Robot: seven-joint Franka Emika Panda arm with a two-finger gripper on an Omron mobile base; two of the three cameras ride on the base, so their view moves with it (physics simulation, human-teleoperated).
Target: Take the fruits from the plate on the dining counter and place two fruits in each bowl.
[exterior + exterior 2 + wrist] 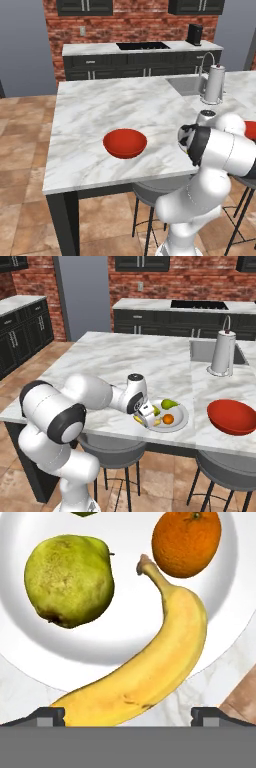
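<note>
Fruits lie on the plate (pixel 125 632) directly under the gripper (pixel 128 714), whose two fingertips (pixel 49 716) stand spread wide, one to either side of the banana (pixel 150 667). Nothing is gripped; whether the tips touch the banana's skin cannot be told. The banana's thick end lies between the tips and hangs past the plate's rim over the marble of the dining counter (pixel 20 687), and its curved body runs away from the gripper to a stem end near the plate's middle.

Beyond the banana, on one side of its stem, a yellow-green pear-like fruit (pixel 69 579) rests on the plate; on the other side sits an orange (pixel 186 543), just beside the stem tip. A sliver of another green fruit (pixel 84 513) shows at the far edge of the hand view.

From the right base view, the gripper (pixel 146 412) hangs low over the near rim of the plate (pixel 181 421), close to the counter's front edge. Farther to the gripper's right sits one red bowl (pixel 232 416), apart from the plate. Well off to its left, in the left base view, rests the other red bowl (pixel 125 143). Far beyond the plate stands a paper towel roll (pixel 222 352) beside the sink (pixel 200 351).
</note>
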